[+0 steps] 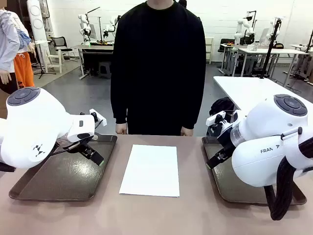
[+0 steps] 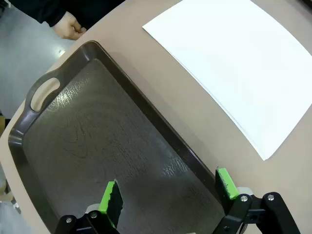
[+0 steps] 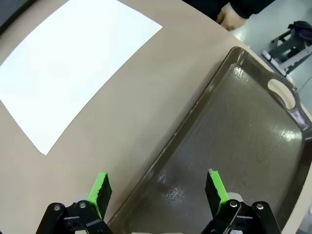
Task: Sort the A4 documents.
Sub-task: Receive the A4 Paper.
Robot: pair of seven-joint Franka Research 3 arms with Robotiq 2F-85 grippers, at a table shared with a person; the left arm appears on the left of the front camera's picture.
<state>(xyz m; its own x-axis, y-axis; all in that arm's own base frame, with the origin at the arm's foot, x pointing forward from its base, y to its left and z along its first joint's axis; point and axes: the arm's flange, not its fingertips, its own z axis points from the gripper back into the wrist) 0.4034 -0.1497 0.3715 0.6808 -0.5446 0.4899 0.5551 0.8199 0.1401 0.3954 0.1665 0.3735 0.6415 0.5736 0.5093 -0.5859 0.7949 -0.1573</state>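
- A4 documents: white sheets lying flat at the middle of the table.
- Left gripper: jaws wide apart, empty, above the left tray on the table's left side.
- Right gripper: jaws wide apart, empty, above the right tray on the table's right side.

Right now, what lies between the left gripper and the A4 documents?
In the left wrist view, the rim of the left tray and a bare strip of table separate the left gripper from the A4 documents.
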